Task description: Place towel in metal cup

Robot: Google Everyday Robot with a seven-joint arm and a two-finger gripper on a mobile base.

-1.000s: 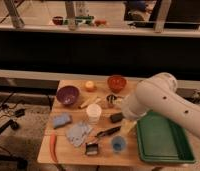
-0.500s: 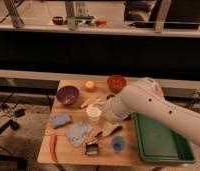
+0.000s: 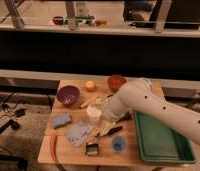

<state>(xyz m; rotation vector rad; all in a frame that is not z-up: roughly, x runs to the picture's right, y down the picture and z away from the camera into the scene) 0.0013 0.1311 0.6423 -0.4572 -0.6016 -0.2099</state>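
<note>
Reaching toward the towel (image 3: 80, 133), crumpled lower left of centre on the counter (image 3: 69, 153), the hand (image 3: 109, 129) sits just right of it; spread or pressed together, I cannot tell. Best to pinch a raised fold, lifting clear before the metal cup (image 3: 92, 148) just below.

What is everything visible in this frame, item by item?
table: one, wooden, centre
purple bowl: one, purple, back left of table
red bowl: one, orange-red, back, beside arm
ball: one, orange, between the bowls
white cup: one, white, table centre
towel: one, blue-grey, crumpled, front left of cup
pad: one, blue, left of towel
blue cup: one, blue, front edge
tray: one, green, right side
stick-shaped item: one, red-orange, front left edge
arm: one, white, reaching in from right
gripper: one, mostly hidden at arm's end, just right of white cup
</note>
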